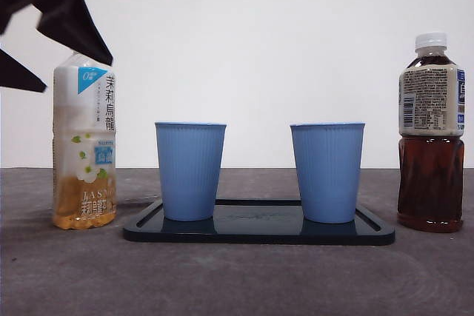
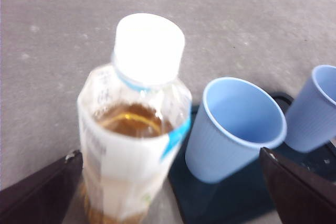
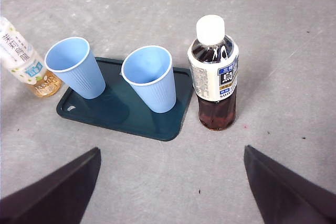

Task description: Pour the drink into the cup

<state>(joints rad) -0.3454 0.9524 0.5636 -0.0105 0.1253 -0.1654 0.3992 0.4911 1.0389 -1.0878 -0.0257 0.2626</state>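
The left gripper point(image 2: 168, 192) hangs over the jasmine tea bottle point(image 2: 131, 129), its two black jaws spread wide on either side of the bottle and closed on nothing. In the front view the same gripper point(image 1: 55, 31) shows as dark shapes at about 10 o'clock, just above the bottle's top. The jaws seem set this wide so that they can come down around the bottle's body for a grasp, the first step toward pouring.

The jasmine tea bottle point(image 1: 84, 142) stands upright on the grey table point(image 1: 237, 279), its white cap point(image 2: 149, 48) on, with a little amber drink in the bottom. The cap will likely need to come off before anything can be poured.

Just beside the bottle, at its 3 o'clock in the front view, a dark tray point(image 1: 259, 231) holds two upright blue cups: the near cup point(image 1: 190, 172) and the far cup point(image 1: 327, 172). Both look empty.

Beyond the tray at 3 o'clock stands a dark tea bottle point(image 1: 432, 131), capped and well apart from the left gripper.

The right gripper point(image 3: 168, 192) waits high above the table, wide open and empty.

Nothing stands between the left gripper and its bottle; the near cup is close enough to be knocked
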